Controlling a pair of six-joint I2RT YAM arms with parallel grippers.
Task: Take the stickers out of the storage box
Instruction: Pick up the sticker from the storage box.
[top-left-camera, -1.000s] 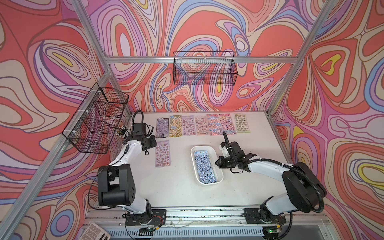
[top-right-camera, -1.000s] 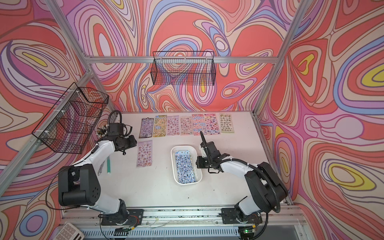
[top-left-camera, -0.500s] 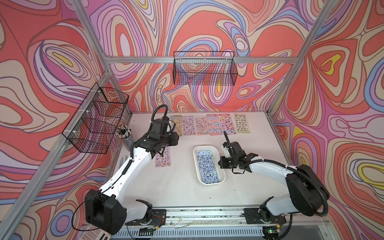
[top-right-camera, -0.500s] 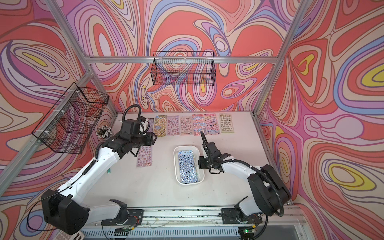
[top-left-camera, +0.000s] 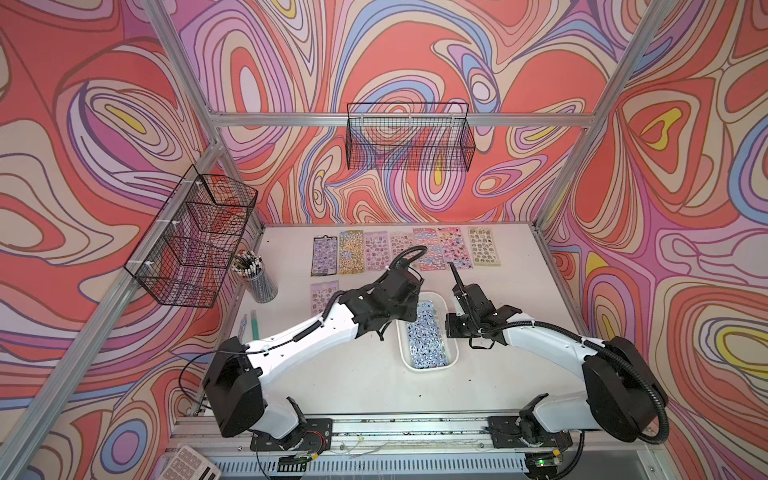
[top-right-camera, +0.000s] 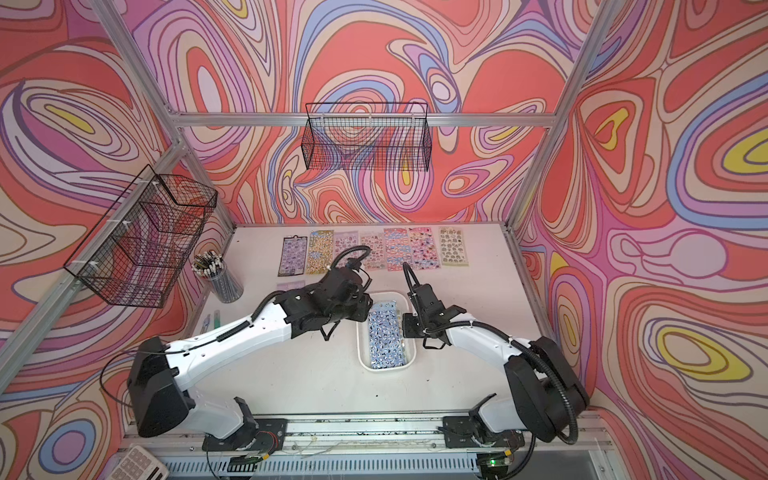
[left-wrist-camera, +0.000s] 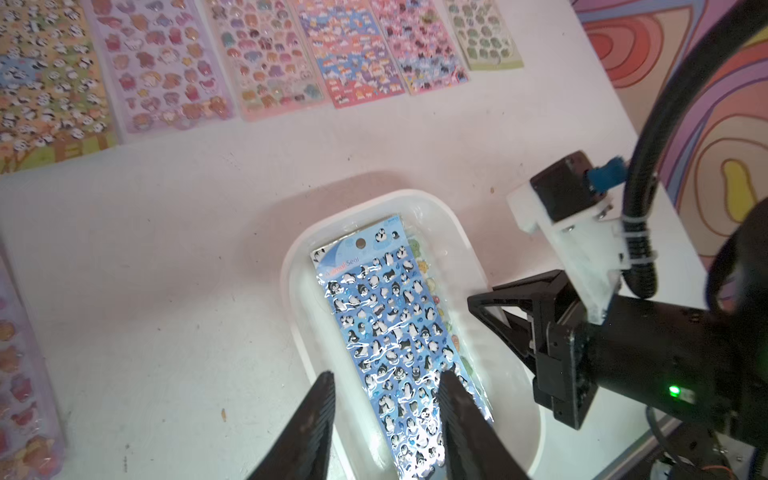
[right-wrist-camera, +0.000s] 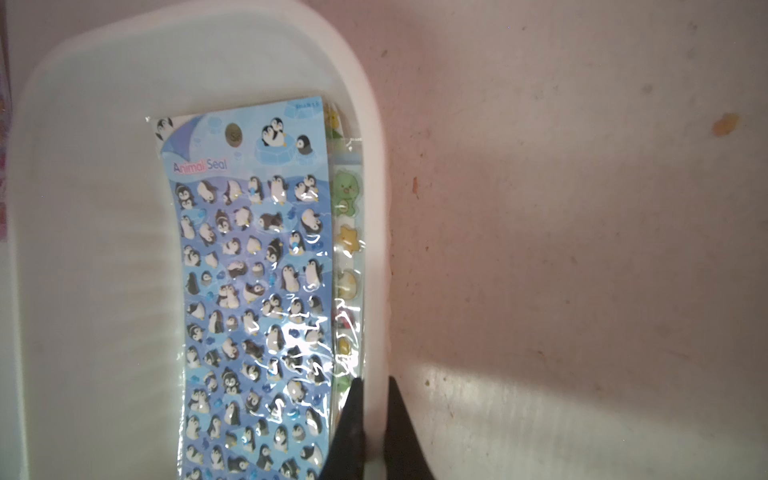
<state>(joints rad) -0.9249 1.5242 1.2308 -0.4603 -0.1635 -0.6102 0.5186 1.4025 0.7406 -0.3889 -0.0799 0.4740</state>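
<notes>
One wrist view shows right claw (right-wrist-camera: 374, 380) pinching storage box (right-wrist-camera: 104, 208); left claw (left-wrist-camera: 387, 374) empty, half-open.

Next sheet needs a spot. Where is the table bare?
Bare: white table between shallow white plastic storage box and near rail. Crowded: far edge, a row of seven printed sticker sheets; one lilac sheet lies before it.

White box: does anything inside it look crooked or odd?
Yes. The blue penguin sheet lies pushed toward one long wall of the white box, and its free long edge is curved, not straight. A second sheet sticks out from under it beside that wall.
</notes>
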